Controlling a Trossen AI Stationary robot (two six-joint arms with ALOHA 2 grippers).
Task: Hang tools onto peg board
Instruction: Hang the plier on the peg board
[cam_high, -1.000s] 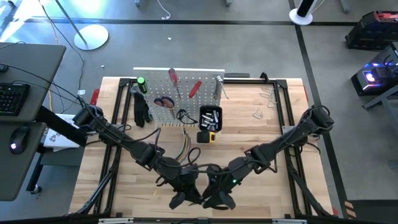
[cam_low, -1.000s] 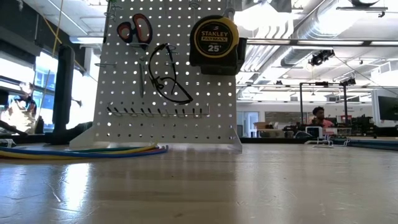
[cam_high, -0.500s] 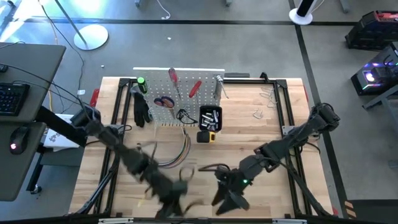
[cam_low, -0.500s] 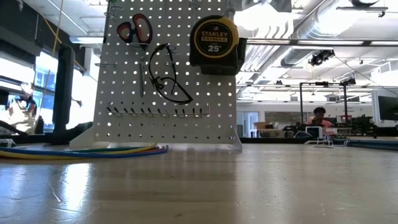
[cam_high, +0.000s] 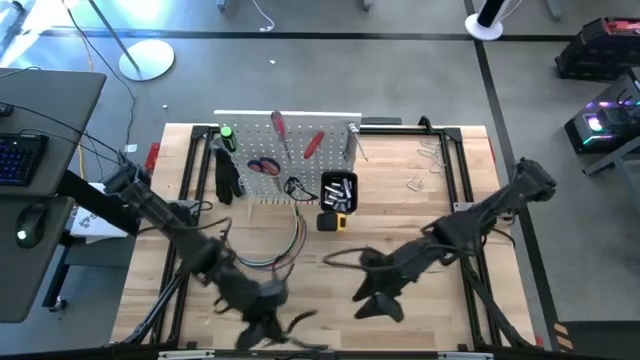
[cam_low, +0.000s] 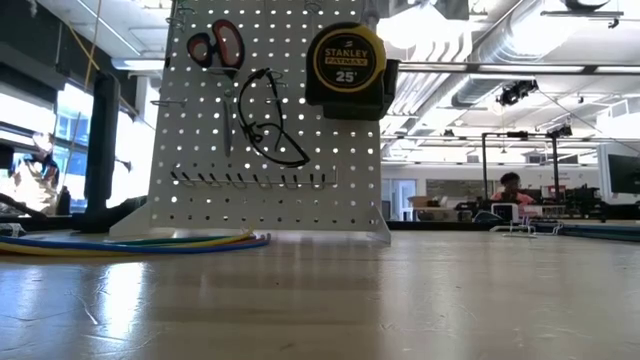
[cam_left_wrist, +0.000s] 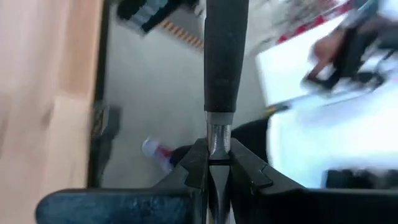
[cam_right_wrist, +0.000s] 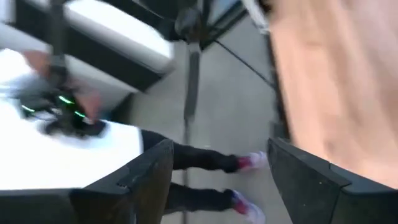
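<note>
The white peg board stands at the far middle of the table; red-handled scissors, dark glasses and a yellow tape measure hang on it. My left gripper is over the near edge, left of the middle, shut on a tool with a black handle and a silver shaft. My right gripper hovers near the front, right of the middle, open, with nothing between its fingers. The low view shows neither gripper. My left gripper pinches the tool's silver shaft between its two fingers, just below the black handle. The tool lies along the fingers and sticks out ahead of them, handle outward. It is lifted clear of the table.
A curved bundle of coloured cables lies in front of the peg board. Black gloves lie at its left, metal clamps at the far right. Black frame rails run along the table's sides. A person's legs and shoes show past the near edge.
The two grippers were close together at the near middle and have drawn apart. My left gripper has gone toward the table's left with the tool; my right gripper has gone toward the right and risen a little. Both have tipped up toward level.
</note>
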